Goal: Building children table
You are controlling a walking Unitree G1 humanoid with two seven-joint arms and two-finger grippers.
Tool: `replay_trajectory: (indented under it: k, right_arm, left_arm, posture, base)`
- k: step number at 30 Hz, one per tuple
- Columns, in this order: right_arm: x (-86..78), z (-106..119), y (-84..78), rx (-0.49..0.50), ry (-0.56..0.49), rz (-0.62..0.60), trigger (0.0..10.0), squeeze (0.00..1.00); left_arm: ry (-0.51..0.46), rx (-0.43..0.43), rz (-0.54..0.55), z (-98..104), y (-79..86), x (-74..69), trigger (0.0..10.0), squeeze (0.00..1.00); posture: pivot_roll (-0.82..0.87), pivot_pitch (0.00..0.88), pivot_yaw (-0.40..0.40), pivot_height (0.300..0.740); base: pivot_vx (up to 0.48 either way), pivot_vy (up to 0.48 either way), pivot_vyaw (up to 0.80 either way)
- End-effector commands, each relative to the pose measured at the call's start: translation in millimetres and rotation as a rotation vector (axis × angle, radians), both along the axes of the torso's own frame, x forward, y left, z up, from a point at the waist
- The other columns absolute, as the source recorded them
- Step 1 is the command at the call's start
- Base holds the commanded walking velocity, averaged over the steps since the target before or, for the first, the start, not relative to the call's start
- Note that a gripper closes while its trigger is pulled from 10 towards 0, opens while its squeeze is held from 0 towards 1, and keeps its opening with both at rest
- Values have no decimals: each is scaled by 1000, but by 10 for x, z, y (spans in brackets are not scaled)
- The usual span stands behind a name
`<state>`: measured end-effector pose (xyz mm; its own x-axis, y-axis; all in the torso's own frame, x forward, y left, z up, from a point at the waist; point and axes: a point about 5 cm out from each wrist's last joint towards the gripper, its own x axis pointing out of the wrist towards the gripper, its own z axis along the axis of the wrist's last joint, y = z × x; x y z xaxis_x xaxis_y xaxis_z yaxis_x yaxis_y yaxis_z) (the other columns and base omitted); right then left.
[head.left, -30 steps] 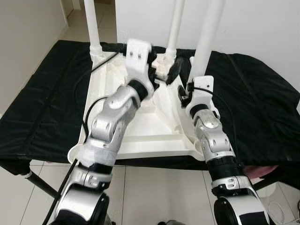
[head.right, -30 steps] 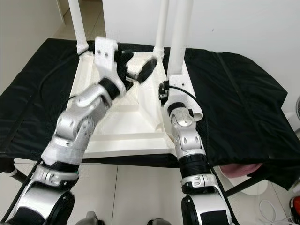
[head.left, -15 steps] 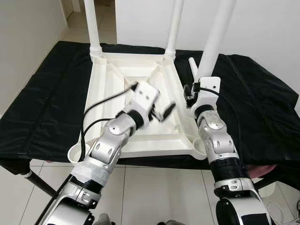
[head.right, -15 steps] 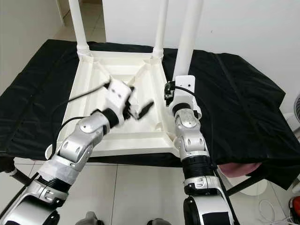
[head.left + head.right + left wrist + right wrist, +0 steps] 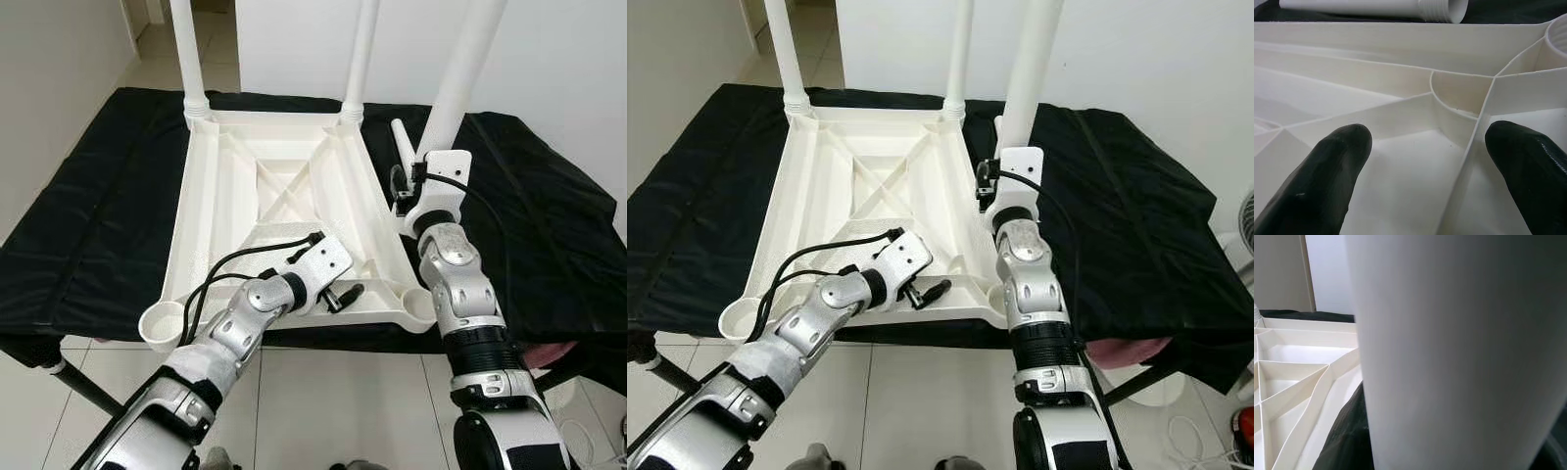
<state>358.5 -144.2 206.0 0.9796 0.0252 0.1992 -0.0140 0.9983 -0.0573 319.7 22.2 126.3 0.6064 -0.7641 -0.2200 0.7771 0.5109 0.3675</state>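
Observation:
A white plastic table top (image 5: 235,196) lies upside down on a black cloth. Two white legs (image 5: 186,59) stand in its far corner sockets. My right gripper (image 5: 416,186) is shut on a third white leg (image 5: 460,69), held upright just beyond the right rim; this leg (image 5: 1449,352) looms close in the right wrist view. A fourth leg (image 5: 400,137) lies on the cloth beside the right rim. My left gripper (image 5: 343,294) is open, low over the ribs by the near edge, close to the near right socket (image 5: 421,305). Its fingertips (image 5: 1337,156) straddle a rib.
The black cloth (image 5: 88,215) covers a low table with tiled floor (image 5: 323,401) in front. An empty socket (image 5: 162,326) sticks out at the near left corner. A white wall (image 5: 568,59) stands behind, and a fan (image 5: 1246,225) is at the far right.
My left arm has pulled back from the far side of the table top down to its near edge. The right gripper has moved slightly farther away with its leg.

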Motion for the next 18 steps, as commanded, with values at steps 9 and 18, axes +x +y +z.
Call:
replay_trajectory:
  k: [9, 18]
  right_arm:
    - [-22, 44, -90, 17, -13, -39, 10000, 0]
    - [-49, 64, -100, 18, -19, -45, 10000, 0]
  left_arm:
    - [-14, 99, 36, -159, 3, 62, 10000, 0]
    - [-65, 208, 95, -188, 160, 248, 10000, 0]
  posture:
    - [-113, 0, -24, 740]
    - [-130, 0, -9, 740]
  base:
    - [0, 0, 0]
    - [0, 0, 0]
